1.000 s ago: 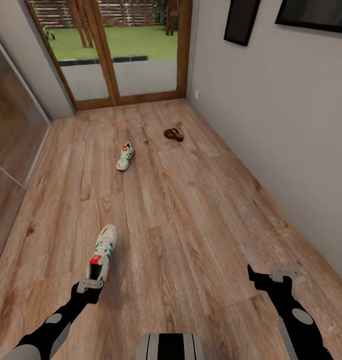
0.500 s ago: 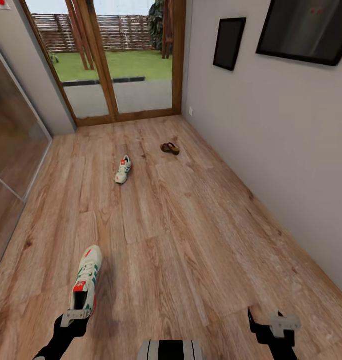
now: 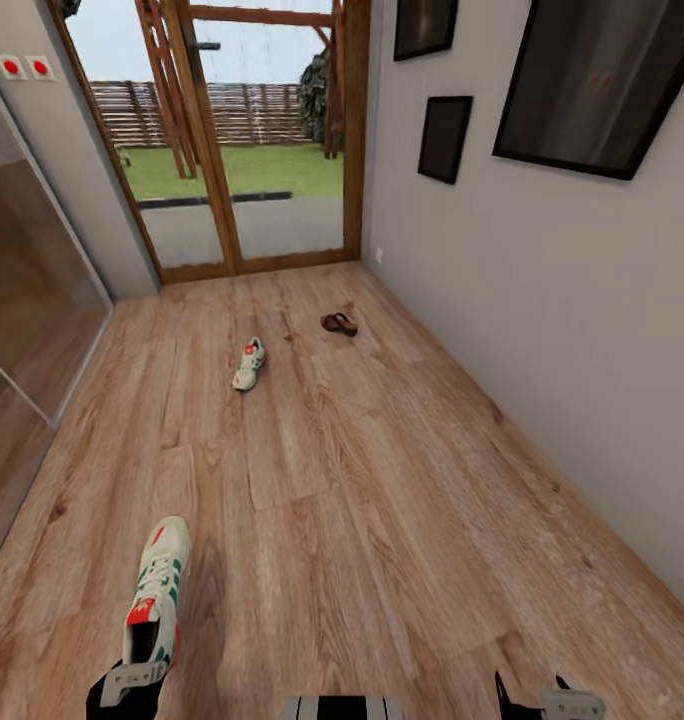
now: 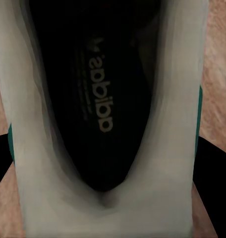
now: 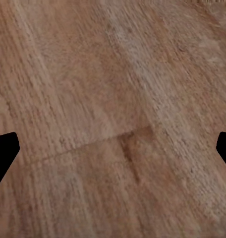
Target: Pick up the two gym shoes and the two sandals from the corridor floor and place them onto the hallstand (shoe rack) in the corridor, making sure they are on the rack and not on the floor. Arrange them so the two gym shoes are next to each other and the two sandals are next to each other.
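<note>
My left gripper (image 3: 130, 682) is shut on the heel of one white gym shoe (image 3: 158, 585), which it holds toe-forward just above the corridor floor (image 3: 382, 500). The left wrist view looks down into that gym shoe (image 4: 157, 99), with a black finger (image 4: 214, 178) on each side of its heel. The other gym shoe (image 3: 248, 364) lies on the floor further down the corridor. A brown sandal (image 3: 339, 324) lies beyond it, near the right wall. My right gripper (image 3: 554, 698) hangs open over bare planks (image 5: 113, 99). The hallstand is out of view.
A wood-framed glass door (image 3: 242, 150) closes the corridor's far end. A mirrored sliding wardrobe (image 3: 27, 300) runs along the left. The grey right wall (image 3: 542, 330) carries dark framed pictures (image 3: 444, 138). My base (image 3: 342, 708) shows at the bottom edge.
The head view has tilted upward, showing more door and wall, so both arms sit lower in the picture. The left gripper keeps hold of the gym shoe.
</note>
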Tool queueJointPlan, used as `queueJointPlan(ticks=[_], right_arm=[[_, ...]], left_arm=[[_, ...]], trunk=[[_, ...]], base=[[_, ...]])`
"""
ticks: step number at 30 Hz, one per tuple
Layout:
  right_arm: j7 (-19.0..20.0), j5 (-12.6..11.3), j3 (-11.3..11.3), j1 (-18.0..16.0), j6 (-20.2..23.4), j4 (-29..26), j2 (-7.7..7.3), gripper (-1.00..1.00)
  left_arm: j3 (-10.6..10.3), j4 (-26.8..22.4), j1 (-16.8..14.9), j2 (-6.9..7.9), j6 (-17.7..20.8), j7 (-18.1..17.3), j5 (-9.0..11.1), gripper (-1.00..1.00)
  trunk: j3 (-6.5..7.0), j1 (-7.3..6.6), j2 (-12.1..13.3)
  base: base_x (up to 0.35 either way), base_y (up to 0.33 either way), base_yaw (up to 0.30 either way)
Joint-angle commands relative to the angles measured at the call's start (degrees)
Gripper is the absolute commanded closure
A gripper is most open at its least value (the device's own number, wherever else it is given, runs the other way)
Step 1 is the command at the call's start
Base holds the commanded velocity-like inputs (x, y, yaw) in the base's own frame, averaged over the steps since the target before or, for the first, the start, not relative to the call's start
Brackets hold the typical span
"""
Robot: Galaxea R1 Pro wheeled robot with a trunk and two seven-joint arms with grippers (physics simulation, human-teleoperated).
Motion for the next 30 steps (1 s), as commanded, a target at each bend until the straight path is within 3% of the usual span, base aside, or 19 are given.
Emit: queueJointPlan(ticks=[1,30], right_arm=[[-0.03,0.58,-0.19,-0.03,-0.18,0.14,0.04,-1.00],[-0.10,0.53,-0.11,-0.03,-0.25,0.74,0.15,-1.00]], left_arm=[[0.15,-0.02,0.16,0.00,-0.08,-0.56,0.52,1.00],[0.06,0.03,0.98,-0.15,-0.25,-0.70,0.60,1.00]], trunk=[[0.28,-0.03,0.00],[9.33,-0.78,0.39]], base=[[0.000,0.000,0.000],[0.000,0.000,0.000]])
